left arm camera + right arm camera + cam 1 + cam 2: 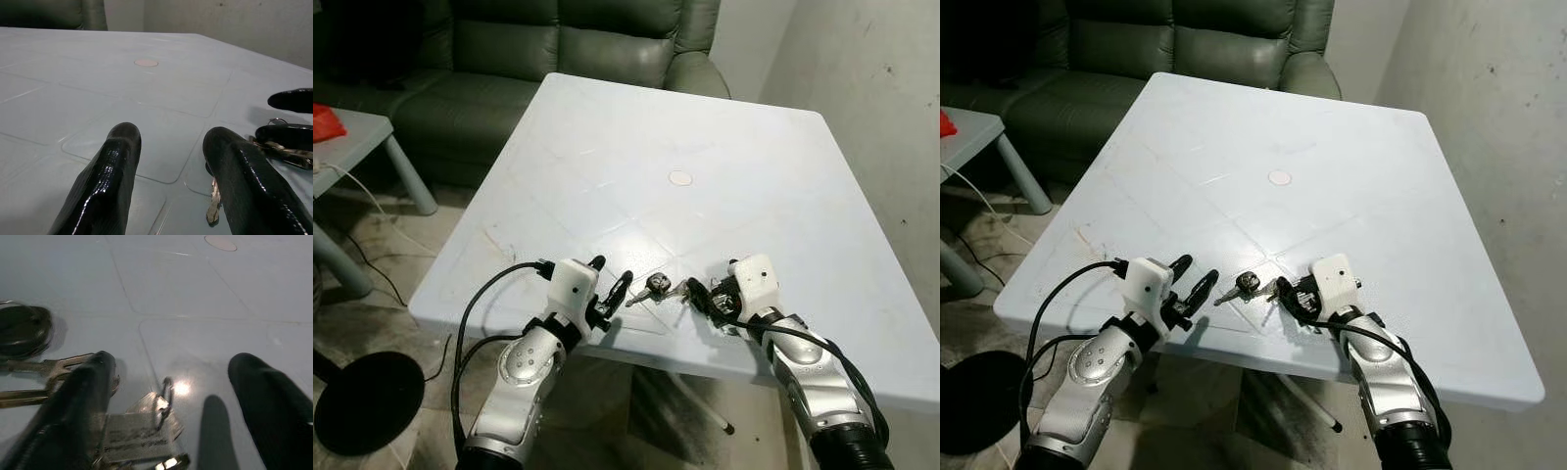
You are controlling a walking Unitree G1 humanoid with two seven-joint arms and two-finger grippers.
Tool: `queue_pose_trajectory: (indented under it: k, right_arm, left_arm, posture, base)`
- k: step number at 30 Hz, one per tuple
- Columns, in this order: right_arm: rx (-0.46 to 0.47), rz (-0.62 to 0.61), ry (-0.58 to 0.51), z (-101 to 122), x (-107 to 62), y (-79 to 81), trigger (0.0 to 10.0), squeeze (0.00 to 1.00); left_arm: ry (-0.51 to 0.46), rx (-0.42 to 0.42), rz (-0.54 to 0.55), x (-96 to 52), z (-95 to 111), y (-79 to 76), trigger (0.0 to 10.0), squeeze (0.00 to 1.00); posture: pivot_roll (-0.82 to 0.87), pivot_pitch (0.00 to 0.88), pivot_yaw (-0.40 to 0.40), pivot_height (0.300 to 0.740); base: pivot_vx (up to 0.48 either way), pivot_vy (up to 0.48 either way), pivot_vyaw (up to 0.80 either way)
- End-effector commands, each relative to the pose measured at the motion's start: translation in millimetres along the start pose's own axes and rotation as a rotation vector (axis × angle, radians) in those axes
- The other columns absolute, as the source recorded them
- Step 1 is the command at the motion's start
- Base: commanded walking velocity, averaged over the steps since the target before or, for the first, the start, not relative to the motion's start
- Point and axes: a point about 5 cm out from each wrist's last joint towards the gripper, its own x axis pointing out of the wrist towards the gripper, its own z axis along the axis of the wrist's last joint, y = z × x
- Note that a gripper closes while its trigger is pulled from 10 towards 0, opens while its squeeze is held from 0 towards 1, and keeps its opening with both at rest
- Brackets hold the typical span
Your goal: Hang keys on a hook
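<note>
Home living room. White square plastic table point(783, 147) stands against a bare, scuffed grey wall point(881, 69). Dark green leather sofa point(558, 39) just behind the table. Small grey side table point(357, 132) to the table's left, loose cables point(372, 211) on tiled floor point(401, 245).

Keys point(661, 288) lie flat near the front edge of the white surface point(636, 137), a black-headed one and silver blades splayed on their ring.
</note>
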Motion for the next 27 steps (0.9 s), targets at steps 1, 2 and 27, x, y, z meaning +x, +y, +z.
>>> queue_pose_trajectory:
  k: [1,2,27]
  right_arm:
    - [0.035,0.016,-0.015,-1,-5.0,-4.5,3.6,0.0]
    - [0.045,0.017,-0.016,0,-5.0,-5.0,3.6,0.0]
    - [0.059,0.093,-0.032,15,-18.8,-29.4,10.0,0.0]
  left_arm:
    - [0.001,0.006,-0.014,-0.4,2,-3.6,10.0,0.0]
    - [0.001,0.006,-0.014,-0.4,2,-3.5,10.0,0.0]
    - [0.003,0.009,-0.036,4.5,3,-5.2,10.0,0.0]
  posture:
    - [-0.12,0.109,-0.074,0.74]
    - [-0.12,0.109,-0.074,0.74]
    - [-0.13,0.098,-0.069,0.74]
  base:
    - [0.0,0.0,0.0]
    - [0.0,0.0,0.0]
    - [0.0,0.0,0.0]
